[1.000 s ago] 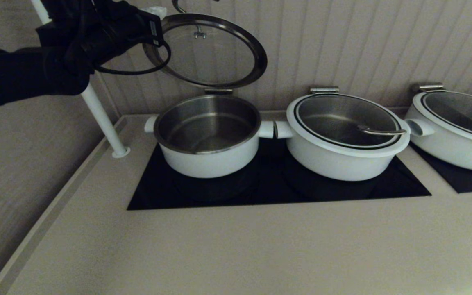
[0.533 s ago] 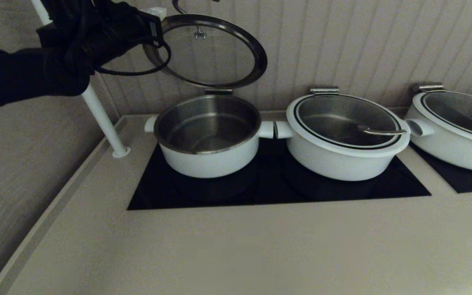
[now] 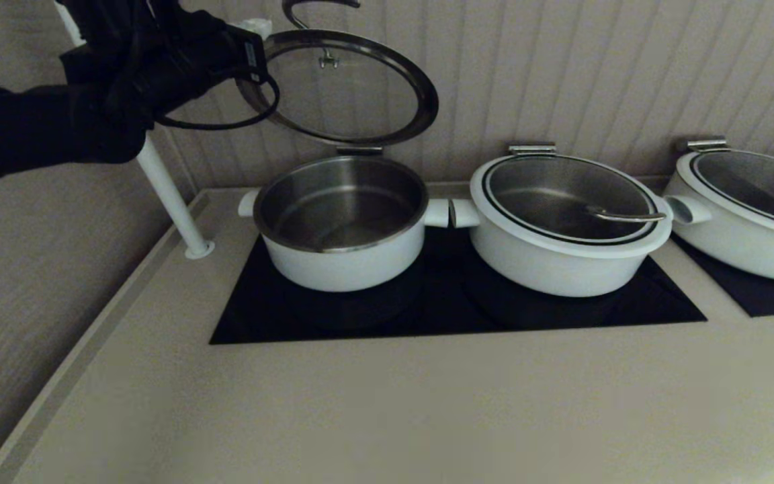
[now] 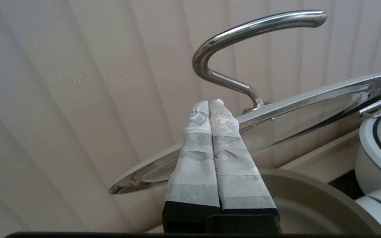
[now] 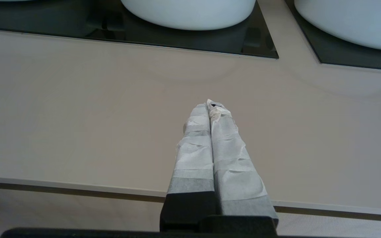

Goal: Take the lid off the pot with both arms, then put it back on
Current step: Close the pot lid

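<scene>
Your lid (image 3: 340, 87) has dipped a touch since half a second ago — its steel handle (image 3: 316, 8) now shows more fully at the top of the head view, while the hinge at the pot's (image 3: 340, 225) back rim holds it raised and tilted toward the wall. That reads as the start of the lowering, so the lift looks done and the put-back is beginning. Your left end effector (image 4: 209, 103) sits against the lid's upper edge, fingers pressed together with nothing pinched between them — it is pushing, not gripping. Your right end effector (image 5: 210, 105) hangs above the bare desk (image 5: 78, 115) in front of the hob, fingers likewise pressed together, taking no part.
</scene>
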`<state>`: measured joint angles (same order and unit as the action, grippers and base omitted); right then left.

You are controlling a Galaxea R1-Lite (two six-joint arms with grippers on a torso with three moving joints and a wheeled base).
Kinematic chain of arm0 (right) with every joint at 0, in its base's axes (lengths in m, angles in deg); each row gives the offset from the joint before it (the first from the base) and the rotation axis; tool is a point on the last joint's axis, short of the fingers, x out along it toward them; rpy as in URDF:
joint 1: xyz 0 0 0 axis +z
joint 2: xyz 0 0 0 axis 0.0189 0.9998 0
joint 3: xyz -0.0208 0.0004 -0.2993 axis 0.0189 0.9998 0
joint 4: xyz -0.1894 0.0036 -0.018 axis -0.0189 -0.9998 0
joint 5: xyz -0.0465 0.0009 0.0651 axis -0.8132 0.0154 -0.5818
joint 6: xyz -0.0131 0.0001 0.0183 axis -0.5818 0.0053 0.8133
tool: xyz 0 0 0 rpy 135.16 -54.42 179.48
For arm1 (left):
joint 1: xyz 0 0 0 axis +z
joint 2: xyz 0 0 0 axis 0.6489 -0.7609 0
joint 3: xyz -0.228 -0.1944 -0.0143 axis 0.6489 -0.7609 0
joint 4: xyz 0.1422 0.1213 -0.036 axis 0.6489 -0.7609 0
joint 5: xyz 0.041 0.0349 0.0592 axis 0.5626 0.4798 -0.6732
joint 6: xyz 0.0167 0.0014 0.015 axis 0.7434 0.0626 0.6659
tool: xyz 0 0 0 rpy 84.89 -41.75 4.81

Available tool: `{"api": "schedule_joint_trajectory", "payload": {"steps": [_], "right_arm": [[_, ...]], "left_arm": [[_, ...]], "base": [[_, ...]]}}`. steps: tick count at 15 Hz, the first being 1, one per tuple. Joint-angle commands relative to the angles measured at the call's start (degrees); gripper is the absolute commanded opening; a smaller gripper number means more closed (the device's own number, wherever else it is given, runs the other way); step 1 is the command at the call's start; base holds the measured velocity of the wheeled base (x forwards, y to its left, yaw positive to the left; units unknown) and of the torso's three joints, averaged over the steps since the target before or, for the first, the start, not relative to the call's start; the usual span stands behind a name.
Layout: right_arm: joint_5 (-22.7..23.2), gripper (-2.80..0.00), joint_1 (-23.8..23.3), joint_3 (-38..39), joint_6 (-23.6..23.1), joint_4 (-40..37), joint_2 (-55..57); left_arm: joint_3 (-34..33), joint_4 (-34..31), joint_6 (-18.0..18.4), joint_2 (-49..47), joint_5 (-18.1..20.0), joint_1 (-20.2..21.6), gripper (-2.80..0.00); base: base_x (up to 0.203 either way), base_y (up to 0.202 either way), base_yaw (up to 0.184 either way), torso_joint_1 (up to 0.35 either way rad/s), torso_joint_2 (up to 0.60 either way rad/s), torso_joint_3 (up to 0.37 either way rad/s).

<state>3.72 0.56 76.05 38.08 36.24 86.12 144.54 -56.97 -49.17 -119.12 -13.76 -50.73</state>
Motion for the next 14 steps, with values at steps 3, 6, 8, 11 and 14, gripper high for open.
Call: {"api": "schedule_joint_trajectory", "payload": {"steps": [3, 6, 8, 11, 14], "right_arm": [[0.0, -2.8, 0.0, 0.0, -0.1, 0.0, 0.0], [0.0, -2.8, 0.0, 0.0, 0.0, 0.0, 0.0], [0.0, -2.8, 0.0, 0.0, 0.0, 0.0, 0.0], [0.0, -2.8, 0.0, 0.0, 0.0, 0.0, -0.1], [0.0, -2.8, 0.0, 0.0, 0.0, 0.0, 0.0]], "left_arm": [[-0.9, 0.1, 0.1, 0.1, 0.0, 0.0, -2.8], [-0.9, 0.1, 0.1, 0.2, -0.1, 0.0, -2.8], [-1.0, 0.1, 0.1, 0.2, -0.1, 0.0, -2.8], [-3.0, 0.2, 0.1, 1.0, -0.1, 0.0, -2.8], [-5.6, 0.2, 0.1, 2.4, -0.1, 0.0, -2.8]], "base": [[0.0, 0.0, 0.0, 0.0, 0.0, 0.0], [0.0, 0.0, 0.0, 0.0, 0.0, 0.0], [0.0, 0.0, 0.0, 0.0, 0.0, 0.0], [0.0, 0.0, 0.0, 0.0, 0.0, 0.0], [0.0, 0.0, 0.0, 0.0, 0.0, 0.0]]}}
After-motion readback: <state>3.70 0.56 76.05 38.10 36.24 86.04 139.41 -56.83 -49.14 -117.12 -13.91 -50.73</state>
